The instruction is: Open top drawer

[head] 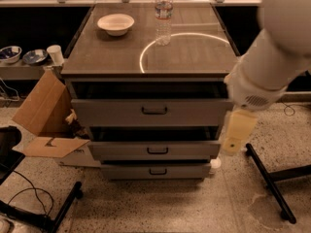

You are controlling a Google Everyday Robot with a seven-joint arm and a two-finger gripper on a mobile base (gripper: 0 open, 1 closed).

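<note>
The top drawer is the tallest grey front in the cabinet, with a small dark bracket handle at its centre. It stands out a little from the cabinet, with a dark gap above it. My gripper hangs, yellowish, below the white arm at the right end of that drawer's front, right of the handle and apart from it. It holds nothing that I can see.
Two shallower drawers, middle and bottom, also stick out slightly. The cabinet top carries a white bowl and a water bottle. An open cardboard box lies at the left. Black stand legs cross the floor at the right.
</note>
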